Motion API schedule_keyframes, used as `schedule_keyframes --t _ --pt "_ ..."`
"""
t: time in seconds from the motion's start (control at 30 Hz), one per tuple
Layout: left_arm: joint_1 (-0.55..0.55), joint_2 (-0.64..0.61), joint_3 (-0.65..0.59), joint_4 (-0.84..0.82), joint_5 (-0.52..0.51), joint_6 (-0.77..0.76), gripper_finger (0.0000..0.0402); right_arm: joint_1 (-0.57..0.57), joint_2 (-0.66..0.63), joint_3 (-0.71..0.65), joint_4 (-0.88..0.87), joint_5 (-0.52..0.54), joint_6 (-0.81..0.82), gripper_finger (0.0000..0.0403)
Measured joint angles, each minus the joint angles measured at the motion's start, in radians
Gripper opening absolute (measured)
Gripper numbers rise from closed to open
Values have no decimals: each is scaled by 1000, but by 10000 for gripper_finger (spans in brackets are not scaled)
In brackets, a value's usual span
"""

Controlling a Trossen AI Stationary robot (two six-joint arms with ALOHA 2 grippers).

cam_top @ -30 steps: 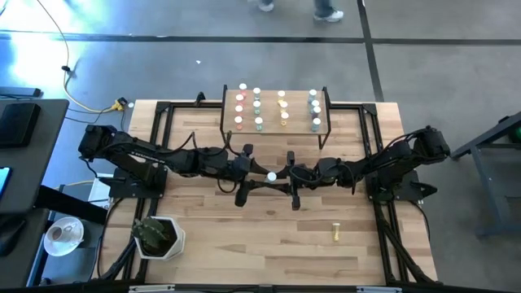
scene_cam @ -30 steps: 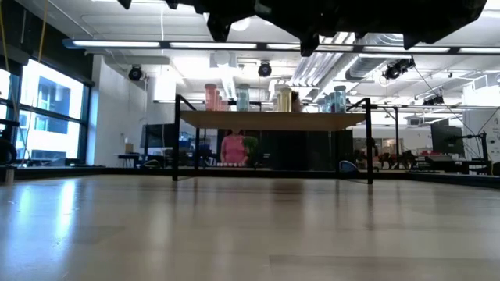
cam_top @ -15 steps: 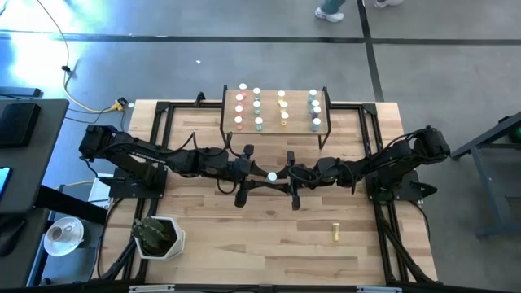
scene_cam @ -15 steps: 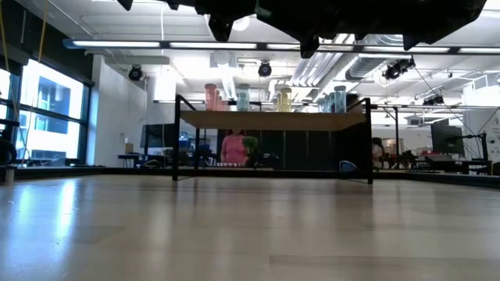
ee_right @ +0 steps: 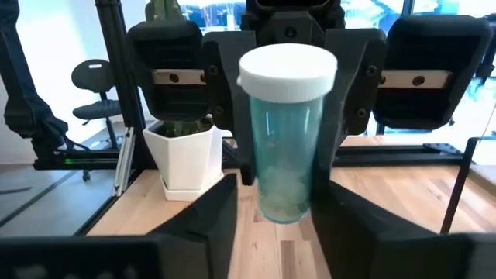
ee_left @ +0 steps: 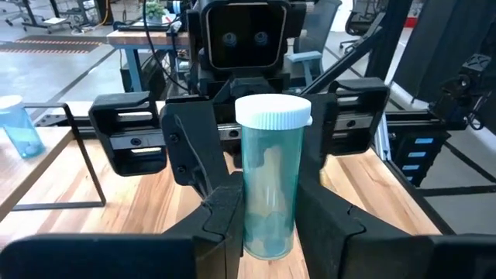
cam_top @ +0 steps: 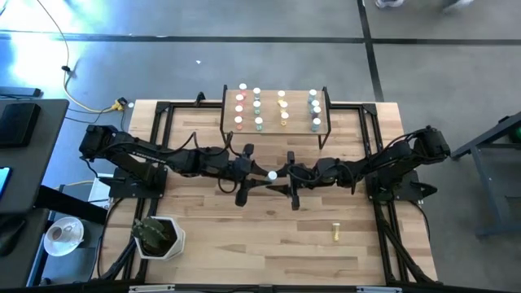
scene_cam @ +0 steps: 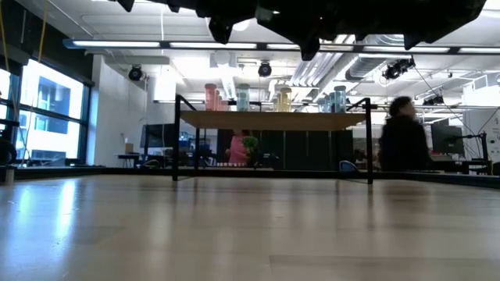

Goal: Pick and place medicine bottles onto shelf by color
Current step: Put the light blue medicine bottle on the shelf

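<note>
A blue-grey medicine bottle [cam_top: 272, 175] with a white cap stands upright in the air above the table's middle, between my two grippers, which face each other. My left gripper [ee_left: 271, 209] is shut on it. My right gripper [ee_right: 275, 209] is open, with one finger on each side of the bottle [ee_right: 285, 139]. The shelf [cam_top: 297, 110] stands at the far edge on thin black legs. It carries rows of red [cam_top: 240, 108], green [cam_top: 257, 110], yellow [cam_top: 282, 110] and blue-grey [cam_top: 314, 110] bottles. One yellow bottle [cam_top: 334, 233] lies on its side on the table, near right. My left gripper pinches the bottle's lower body [ee_left: 267, 229] between its two fingers. The fingers come about level from the table's left and lie across the bottle. The bottle stands upright with its cap up, lifted clear of the table.
A white pot with a green plant [cam_top: 159, 237] stands at the near left corner. Black frame rails [cam_top: 163, 114] run along the table's sides. A person [scene_cam: 402, 140] stands in the room behind the shelf [scene_cam: 273, 121].
Both arms have kept their places, and the bottle stays upright between them. In the low view a person has walked into sight behind the shelf's right end.
</note>
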Motion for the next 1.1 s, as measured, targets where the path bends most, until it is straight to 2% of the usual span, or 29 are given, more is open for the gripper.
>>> schedule_keyframes --t 0.13,0.23,0.43,0.6,0.83,1.0,1.1 --pt "1 -11 -1 -34 -5 1 88 -4 -5 1 -29 0 49 182" --pt "3 -26 0 -67 -38 17 88 -5 -25 1 -84 1 56 195" --pt "9 -62 -1 -132 -115 40 88 -6 -91 1 -166 5 35 197" --pt "8 -104 0 -164 -179 77 88 -18 -163 1 -220 49 -3 197" --pt "35 -175 0 -228 -212 106 88 -77 -262 1 -243 55 -18 197" --pt "75 -200 -20 -267 -211 94 87 -149 -329 6 -291 12 -33 197" --pt "102 -197 -86 -232 -214 55 87 -195 -349 74 -436 -37 -32 197"
